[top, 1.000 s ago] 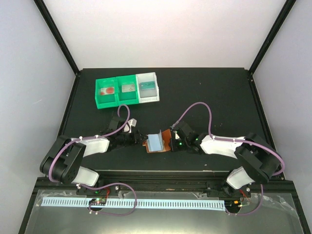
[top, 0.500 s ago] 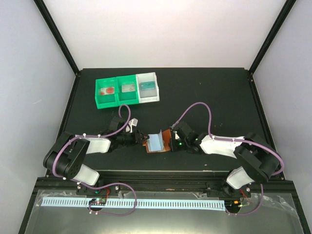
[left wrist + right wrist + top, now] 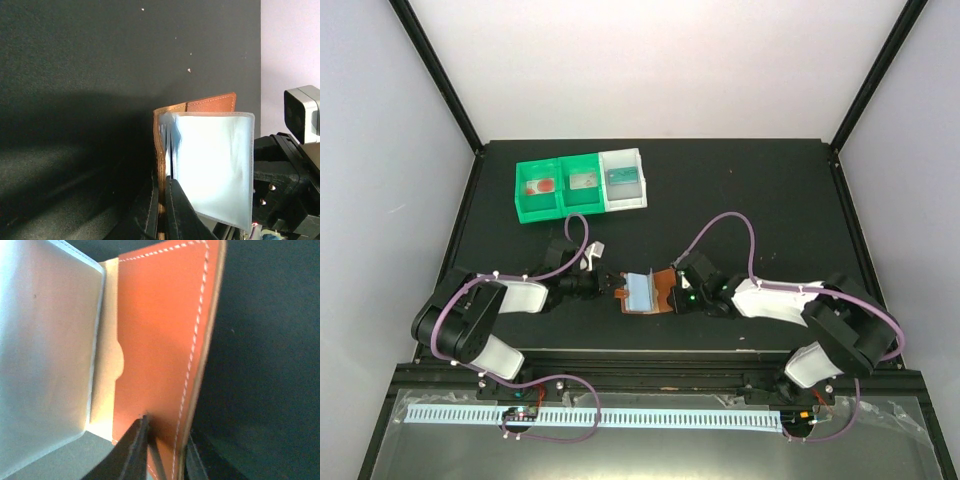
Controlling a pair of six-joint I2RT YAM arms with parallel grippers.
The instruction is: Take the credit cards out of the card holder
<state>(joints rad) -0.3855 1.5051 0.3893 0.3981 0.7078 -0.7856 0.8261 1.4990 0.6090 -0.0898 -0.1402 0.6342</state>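
The brown card holder [image 3: 663,282] stands open on the black table between both arms, its pale blue pocket face [image 3: 640,291] turned toward the camera. My left gripper [image 3: 162,184] is shut on the holder's left cover [image 3: 210,103], pinching the brown leather edge. Thin pale layers [image 3: 170,142] show between that cover and the pocket sheet [image 3: 212,165]; I cannot tell whether they are the credit cards. My right gripper [image 3: 165,429] straddles the holder's orange right flap [image 3: 160,330], its jaws slightly apart, one fingertip [image 3: 144,421] against the inner face.
Two green bins [image 3: 558,188] and a white bin [image 3: 623,179] sit joined at the back left, each holding a small item. The right arm's camera housing [image 3: 302,112] is close behind the holder. Black frame rails border the table.
My left gripper reached right to the holder and closed on its left cover. The right gripper's jaws have parted a little on the right flap. The holder stayed put.
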